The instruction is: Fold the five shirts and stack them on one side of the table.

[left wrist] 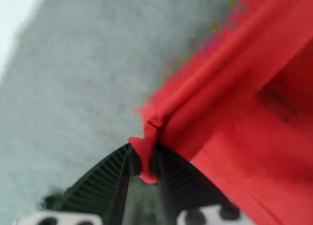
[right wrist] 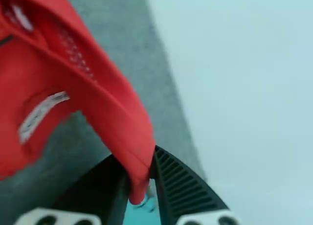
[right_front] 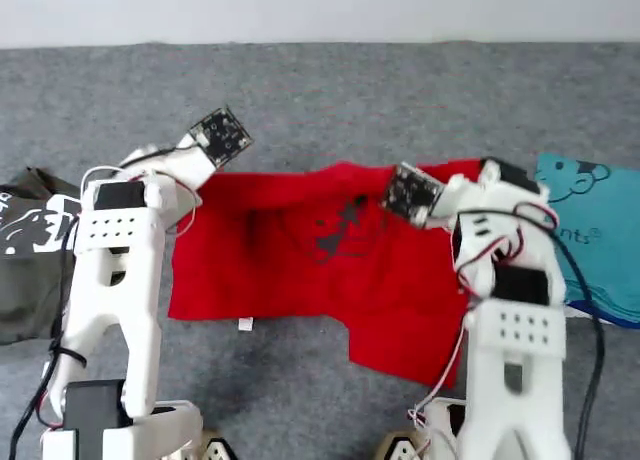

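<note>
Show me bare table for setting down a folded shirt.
Free: the grey table strip beyond the red shirt, and the patch between the arm bases. Crowded: dark shirt on one side, teal shirt on the other.

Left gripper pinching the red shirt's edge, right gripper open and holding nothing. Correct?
Not quite. The right gripper is not open and empty: the right wrist view shows it shut on the red shirt, with a fold of cloth pinched in it. The left gripper does pinch the red shirt's edge, as you said.
</note>
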Motion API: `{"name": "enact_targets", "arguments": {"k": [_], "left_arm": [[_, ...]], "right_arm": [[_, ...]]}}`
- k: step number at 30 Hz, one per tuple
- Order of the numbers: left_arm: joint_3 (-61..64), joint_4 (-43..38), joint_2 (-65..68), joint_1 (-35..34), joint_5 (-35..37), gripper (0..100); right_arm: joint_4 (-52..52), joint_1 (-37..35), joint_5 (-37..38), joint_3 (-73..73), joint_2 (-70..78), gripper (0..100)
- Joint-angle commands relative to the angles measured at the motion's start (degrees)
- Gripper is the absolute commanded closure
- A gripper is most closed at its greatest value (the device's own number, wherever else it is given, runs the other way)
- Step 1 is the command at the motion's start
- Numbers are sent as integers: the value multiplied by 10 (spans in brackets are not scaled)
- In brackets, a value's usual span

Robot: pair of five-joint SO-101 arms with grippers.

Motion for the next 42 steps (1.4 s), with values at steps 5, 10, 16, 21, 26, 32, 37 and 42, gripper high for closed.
{"name": "enact_targets", "arguments": {"k": [5, 10, 16, 21, 26, 32, 37, 42], "left_arm": [[-27, 127, -4, -13, -4, 986], [-3, 135, -2, -37, -4, 986], [54, 135, -3, -42, -4, 986], [71, 136, -3, -43, -4, 985], [36, 193, -4, -68, 16, 930], [-97, 298, -4, -97, 77, 861], [-196, 331, -4, -90, 126, 863], [-225, 323, -4, -47, 185, 863]], "right_arm": [[189, -1, 5, 30, -136, 989], [315, 1, 5, 58, -193, 989], [378, 1, 5, 95, -251, 989], [378, 0, 5, 132, -289, 988], [388, 26, 4, 134, -325, 896], [366, 76, 3, 134, -395, 755], [296, 72, 3, 140, -396, 847], [240, 60, -20, 133, -302, 928]]}}
